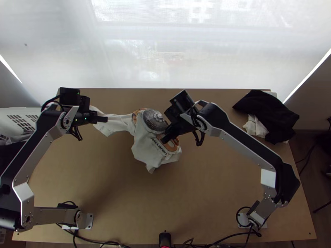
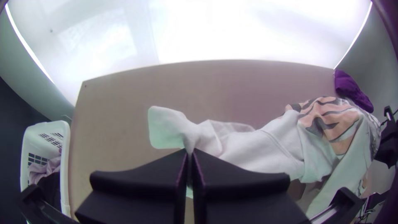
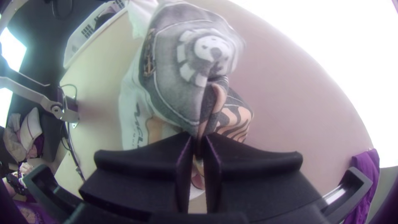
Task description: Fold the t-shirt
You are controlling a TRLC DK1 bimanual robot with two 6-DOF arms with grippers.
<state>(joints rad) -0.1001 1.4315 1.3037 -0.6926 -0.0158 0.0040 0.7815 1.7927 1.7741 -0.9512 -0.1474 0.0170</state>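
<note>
In the top view my left gripper (image 1: 101, 119) is at the table's left, shut on a white end of the t-shirt (image 1: 145, 142). My right gripper (image 1: 166, 139) is near the middle, shut on a printed part of the cloth. The shirt is bunched, stretching as a narrow strip to the left and hanging in folds around the right gripper. In the left wrist view, the left gripper (image 2: 190, 153) pinches white fabric (image 2: 269, 143). In the right wrist view, the right gripper (image 3: 199, 139) pinches the shirt where grey print (image 3: 178, 83) meets orange print.
Black and white cloths (image 1: 269, 113) lie in a pile at the table's far right corner. A white basket (image 1: 18, 120) with clothes stands off the left edge. Bare tabletop (image 1: 124, 206) lies between the arms' bases.
</note>
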